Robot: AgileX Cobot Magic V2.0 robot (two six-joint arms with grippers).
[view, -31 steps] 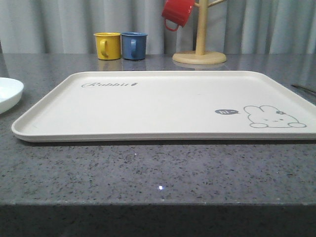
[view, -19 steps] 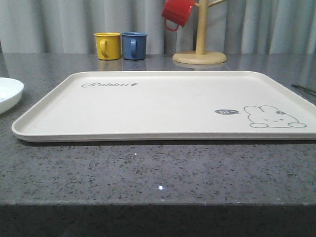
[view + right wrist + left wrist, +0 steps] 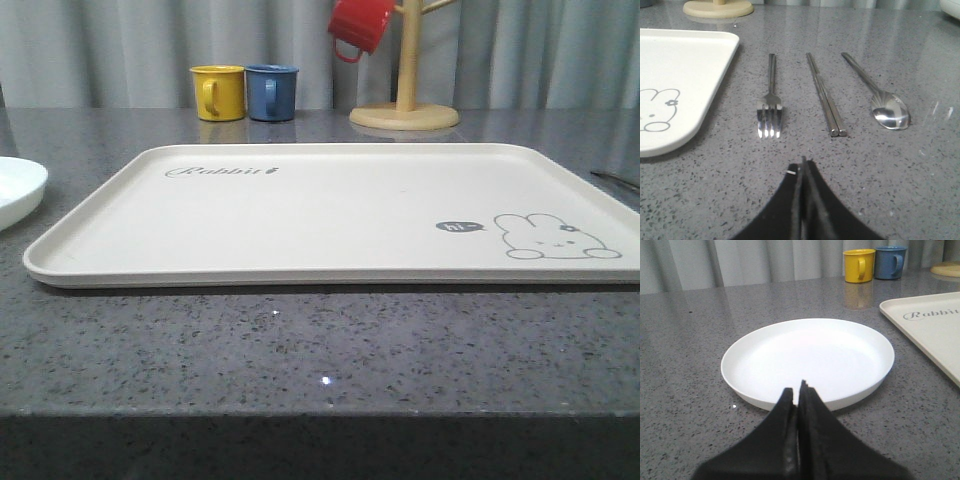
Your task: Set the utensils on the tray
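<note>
The cream tray [image 3: 330,215] with the rabbit drawing lies bare in the middle of the grey table. The white plate [image 3: 807,360] rests on the table left of the tray [image 3: 927,325], its edge at the front view's left border [image 3: 20,190]. My left gripper [image 3: 799,390] is shut and empty, just short of the plate's near rim. Right of the tray [image 3: 675,85] lie a fork [image 3: 770,105], a pair of chopsticks [image 3: 826,97] and a spoon [image 3: 880,100], side by side. My right gripper [image 3: 803,162] is shut and empty, short of the fork and chopsticks.
A yellow mug [image 3: 218,92] and a blue mug [image 3: 271,92] stand at the back of the table. A wooden mug tree [image 3: 405,100] with a red mug [image 3: 358,25] hung on it stands behind the tray. A grey curtain closes the back.
The plate's visible edge at the left of the front view has not shifted; the tray and mugs have not moved.
</note>
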